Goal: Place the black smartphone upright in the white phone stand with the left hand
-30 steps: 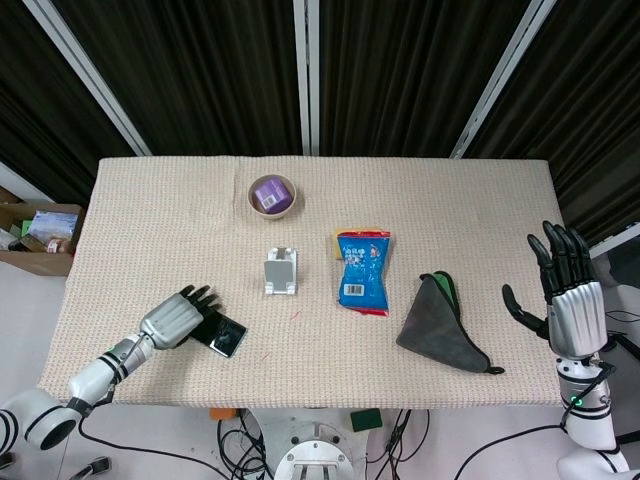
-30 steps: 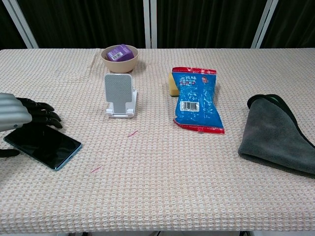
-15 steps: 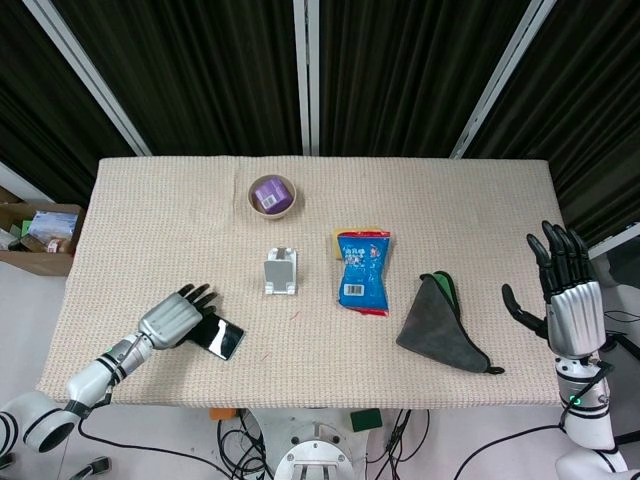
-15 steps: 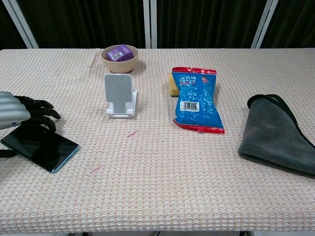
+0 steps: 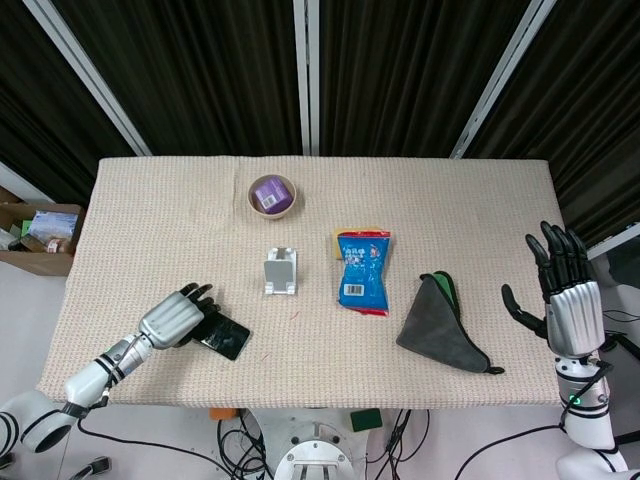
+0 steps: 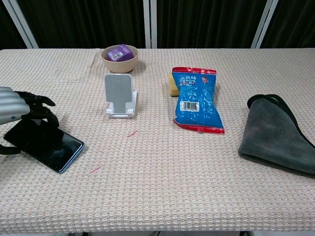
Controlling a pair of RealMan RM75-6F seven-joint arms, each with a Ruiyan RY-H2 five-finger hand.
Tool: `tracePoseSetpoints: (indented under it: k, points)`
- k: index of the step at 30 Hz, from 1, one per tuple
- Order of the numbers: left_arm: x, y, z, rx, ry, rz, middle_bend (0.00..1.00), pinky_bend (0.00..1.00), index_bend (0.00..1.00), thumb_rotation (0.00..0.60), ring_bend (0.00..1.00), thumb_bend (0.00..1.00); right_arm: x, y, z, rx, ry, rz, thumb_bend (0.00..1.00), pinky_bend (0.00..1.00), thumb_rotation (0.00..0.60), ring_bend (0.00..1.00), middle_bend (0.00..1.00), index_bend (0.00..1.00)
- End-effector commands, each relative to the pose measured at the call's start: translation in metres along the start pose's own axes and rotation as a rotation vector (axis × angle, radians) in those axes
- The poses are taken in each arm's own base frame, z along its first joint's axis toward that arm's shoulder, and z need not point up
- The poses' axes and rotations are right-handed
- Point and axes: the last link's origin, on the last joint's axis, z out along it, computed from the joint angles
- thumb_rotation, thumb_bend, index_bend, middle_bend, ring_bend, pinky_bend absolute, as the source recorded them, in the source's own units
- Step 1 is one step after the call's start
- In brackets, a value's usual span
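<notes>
Since the earlier frames the black smartphone [image 6: 45, 144] is tilting up off the cloth, its near-left end rising in the left hand [image 5: 178, 318], where before it was lying flat. The fingers [image 6: 37, 107] are curling over the phone's far edge and the thumb appears to be pressing from below, so the hand is grasping the phone near the table's front-left corner. The white phone stand [image 6: 119, 96] is standing well apart from it, toward the middle of the table, just in front of the bowl [image 5: 272, 194] holding a purple box. The right hand [image 5: 567, 291] is held above the table's right edge, fingers spread, holding nothing. To do this lift well, the grip probably needs firming before rising, then turning the phone upright while carrying it toward the stand.
</notes>
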Motion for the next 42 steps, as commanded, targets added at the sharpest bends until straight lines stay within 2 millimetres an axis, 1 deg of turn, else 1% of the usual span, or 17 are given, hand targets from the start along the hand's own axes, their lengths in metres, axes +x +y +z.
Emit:
tracePoseSetpoints:
  k: [1,8,11,14,16,19,22,25,27,29,33,35,39,42]
  points:
    - [-0.001,0.000,0.000,-0.004,0.006,-0.005,0.34,0.25,0.63,0.600,0.13,0.34,0.000,0.000,0.000,0.001,-0.001,0.000,0.40,0.00,0.600,0.00,0.00,0.00]
    - [0.003,0.000,0.001,-0.013,0.034,-0.029,0.47,0.32,0.63,0.600,0.23,0.38,0.000,0.000,0.000,0.002,-0.001,0.001,0.41,0.00,0.600,0.00,0.00,0.00]
    - [0.005,0.000,0.000,-0.017,0.052,-0.064,0.53,0.36,0.63,0.600,0.29,0.40,0.000,0.001,0.000,0.002,-0.002,0.000,0.42,0.00,0.600,0.00,0.00,0.00]
    - [0.006,-0.001,-0.001,-0.018,0.071,-0.085,0.56,0.45,0.63,0.600,0.40,0.41,0.000,0.000,0.000,0.003,0.001,0.001,0.42,0.00,0.600,0.00,0.00,0.00]
    - [0.007,-0.001,-0.001,-0.021,0.089,-0.096,0.59,0.51,0.63,0.600,0.48,0.41,0.000,0.001,0.000,0.002,0.004,0.002,0.42,0.00,0.600,0.00,0.00,0.00]
    - [0.008,-0.001,-0.002,-0.026,0.105,-0.104,0.64,0.55,0.63,0.600,0.58,0.42,0.000,0.001,-0.001,0.001,0.005,0.002,0.42,0.00,0.600,0.00,0.00,0.00]
    - [0.010,-0.002,-0.003,-0.029,0.122,-0.103,0.65,0.56,0.63,0.600,0.58,0.42,0.000,0.001,-0.001,0.000,0.007,0.001,0.42,0.00,0.600,0.00,0.00,0.00]
    - [0.017,-0.006,-0.005,-0.018,0.146,-0.103,0.65,0.56,0.63,0.600,0.58,0.42,0.001,0.002,-0.001,-0.003,0.009,-0.001,0.42,0.00,0.600,0.00,0.00,0.00]
    - [0.027,-0.014,-0.008,0.009,0.181,-0.071,0.65,0.57,0.63,0.600,0.58,0.42,0.002,0.003,-0.001,-0.005,0.012,-0.001,0.42,0.00,0.600,0.00,0.00,0.00]
    - [0.041,-0.025,-0.012,0.052,0.235,0.019,0.66,0.58,0.62,0.600,0.58,0.41,0.003,0.003,-0.001,-0.007,0.017,0.000,0.42,0.00,0.600,0.00,0.00,0.00]
    - [0.069,-0.036,-0.019,0.106,0.349,0.136,0.66,0.59,0.62,0.600,0.58,0.41,0.006,0.005,-0.001,-0.013,0.033,0.001,0.42,0.00,0.600,0.00,0.00,0.00]
    - [0.085,-0.040,-0.021,0.115,0.401,0.227,0.67,0.60,0.62,0.600,0.58,0.41,0.009,0.007,-0.001,-0.020,0.043,0.001,0.42,0.00,0.600,0.00,0.00,0.00]
    - [0.115,-0.040,-0.017,0.093,0.456,0.434,0.67,0.61,0.62,0.600,0.59,0.41,0.013,0.009,0.000,-0.027,0.061,0.000,0.42,0.00,0.600,0.00,0.00,0.00]
    - [0.133,-0.028,-0.008,0.028,0.476,0.612,0.69,0.62,0.62,0.600,0.60,0.40,0.017,0.011,0.000,-0.034,0.080,-0.004,0.42,0.00,0.600,0.00,0.00,0.00]
